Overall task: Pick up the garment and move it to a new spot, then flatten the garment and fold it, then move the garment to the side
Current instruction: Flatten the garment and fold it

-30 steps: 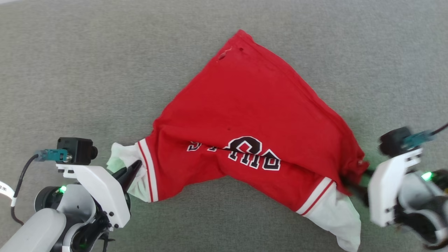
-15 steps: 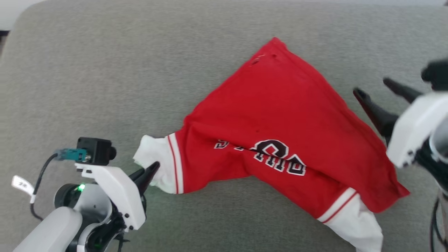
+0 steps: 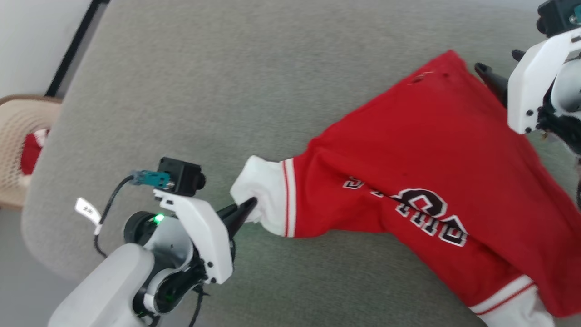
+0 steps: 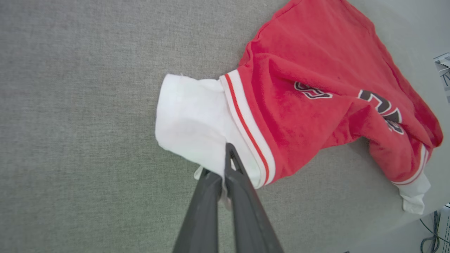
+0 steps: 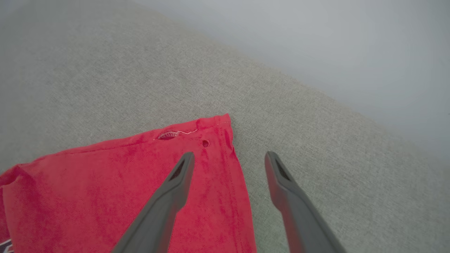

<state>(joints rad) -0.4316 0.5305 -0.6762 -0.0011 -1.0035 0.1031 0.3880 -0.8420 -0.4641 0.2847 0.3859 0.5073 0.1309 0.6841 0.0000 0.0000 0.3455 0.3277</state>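
Lettering (image 3: 424,211) on garment (image 3: 431,136) (folded, illegible)

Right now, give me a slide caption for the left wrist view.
The left fingers shut on the white sleeve of the red garment, which lies rumpled on a grey surface.

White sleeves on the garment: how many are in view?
2. One sleeve is pinched by the left gripper; the other sleeve lies free at the opposite end of the garment. None seems hidden.
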